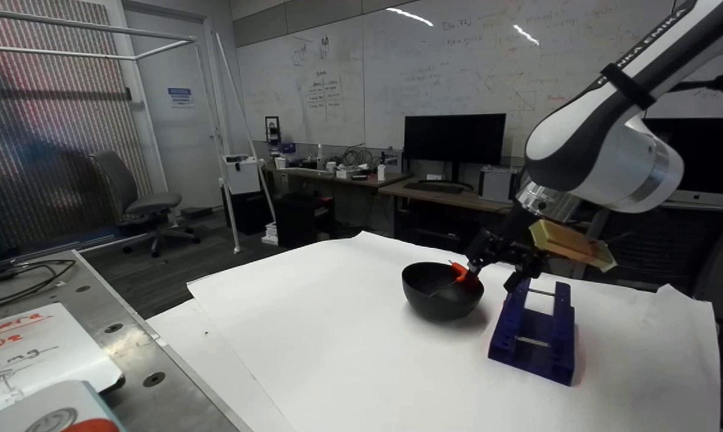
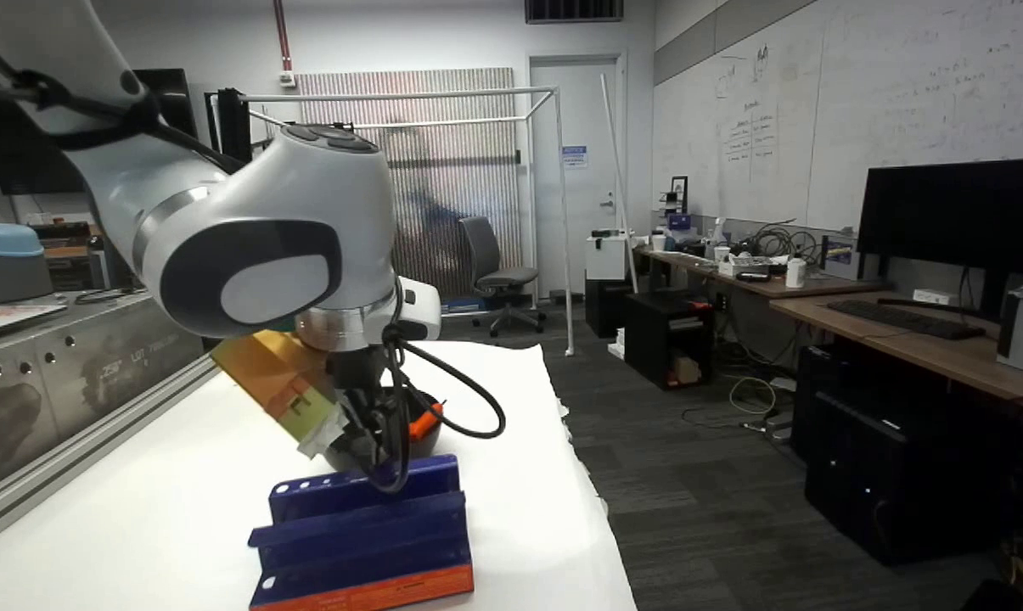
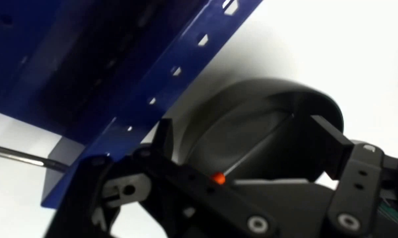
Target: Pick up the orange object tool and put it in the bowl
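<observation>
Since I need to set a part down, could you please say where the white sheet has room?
In an exterior view, the white sheet is bare left of the bowl and right of the blue rack; crowded between them, near the gripper.

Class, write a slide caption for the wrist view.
Open gripper, with the orange tool in a black bowl beside a blue rack.

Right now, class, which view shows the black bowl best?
An exterior view: the black bowl appears nearly whole. The wrist view shows its inside, partly behind the gripper; in an exterior view, the gripper hides much of the black bowl.
</observation>
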Tool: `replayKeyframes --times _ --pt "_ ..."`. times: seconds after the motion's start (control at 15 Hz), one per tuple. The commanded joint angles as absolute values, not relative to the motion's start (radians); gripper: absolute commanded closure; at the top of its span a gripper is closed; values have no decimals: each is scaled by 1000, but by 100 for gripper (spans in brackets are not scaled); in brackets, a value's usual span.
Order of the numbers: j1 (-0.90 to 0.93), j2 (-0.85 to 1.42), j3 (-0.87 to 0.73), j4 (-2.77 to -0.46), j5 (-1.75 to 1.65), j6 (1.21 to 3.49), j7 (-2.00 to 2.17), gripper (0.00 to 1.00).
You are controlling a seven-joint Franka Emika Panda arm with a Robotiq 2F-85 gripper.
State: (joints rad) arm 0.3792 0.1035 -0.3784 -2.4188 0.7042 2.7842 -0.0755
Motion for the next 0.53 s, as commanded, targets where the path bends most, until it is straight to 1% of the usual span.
replayKeyframes --times 0.0,0.13,0.2,0.47 --pt "480 -1 -500 -2453 420 2562 176 0" --pt "472 -92 -488 -2426 242 2379 313 0" --pt "293 -137 -298 -2416 180 2303 359 0" --pt "187 -253 -120 -2340 184 2003 351 0"
